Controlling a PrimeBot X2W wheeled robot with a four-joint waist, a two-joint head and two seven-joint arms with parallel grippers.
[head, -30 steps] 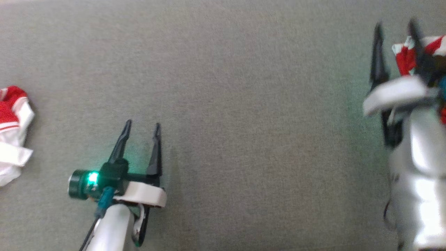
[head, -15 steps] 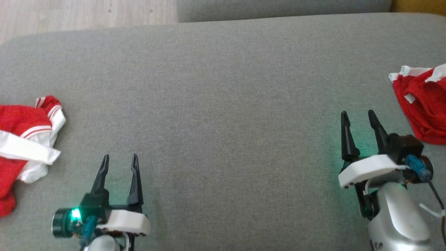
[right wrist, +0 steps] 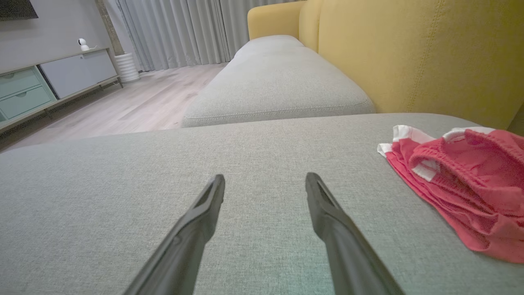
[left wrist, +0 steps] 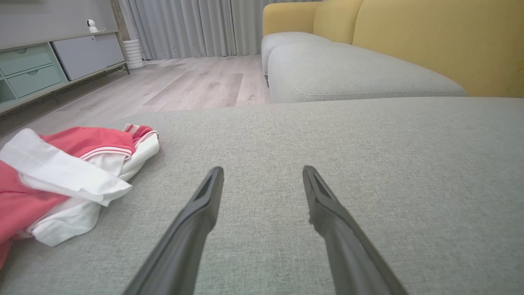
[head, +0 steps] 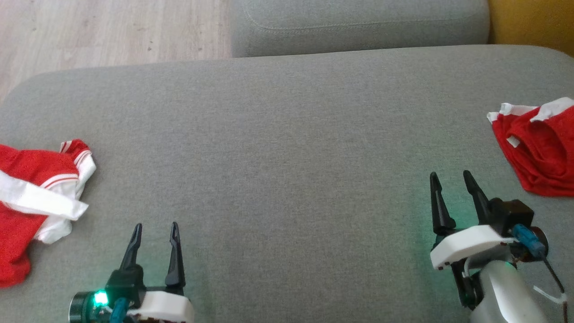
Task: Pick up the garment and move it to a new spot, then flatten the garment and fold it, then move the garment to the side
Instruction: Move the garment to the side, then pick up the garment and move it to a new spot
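A crumpled red-and-white garment lies at the left edge of the grey cushion; the left wrist view shows the same garment to the left of my fingers. A second red garment with white trim lies flatter at the right edge, and the right wrist view has that garment to its right. My left gripper hovers open and empty over bare cushion at the lower left, its fingers spread wide. My right gripper is open and empty too, just left of the right garment, fingers apart.
Wooden floor lies beyond the cushion's far left corner. Another grey seat cushion adjoins at the back, and a yellow sofa back rises on the right. A low cabinet stands across the room.
My right gripper has drawn back from the red garment at the right, which stays on the cushion. The head camera has shifted, bringing the floor and the far cushion into view.
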